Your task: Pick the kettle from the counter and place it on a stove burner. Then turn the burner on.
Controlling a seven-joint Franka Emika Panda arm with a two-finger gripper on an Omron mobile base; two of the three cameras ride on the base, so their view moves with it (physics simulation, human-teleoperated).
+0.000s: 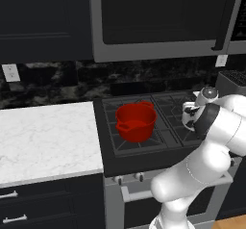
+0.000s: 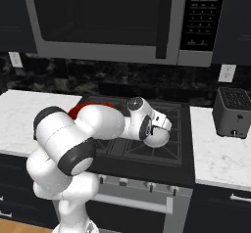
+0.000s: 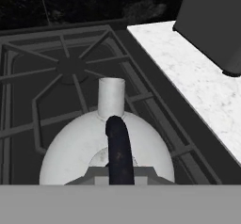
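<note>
The silvery-white dome kettle (image 3: 80, 148) sits just below the hand, its spout pointing away toward a round black stove burner (image 3: 70, 68). Its thin dark handle (image 3: 118, 145) rises between the fingers of my gripper (image 3: 121, 175), which is shut on it. From the right base view the kettle (image 2: 158, 139) is at the right half of the black cooktop (image 2: 132, 151), under my gripper (image 2: 158, 127). I cannot tell whether it rests on the grate bars or hangs just above them. The white marble counter (image 3: 197, 77) lies to the right of the stove.
A red two-handled pot (image 1: 136, 121) stands on the left front burner. A dark toaster (image 2: 233, 112) sits on the right counter, close to the cooktop edge. Burner knobs (image 2: 149, 187) line the stove front. More counter (image 1: 43, 136) stretches to the left.
</note>
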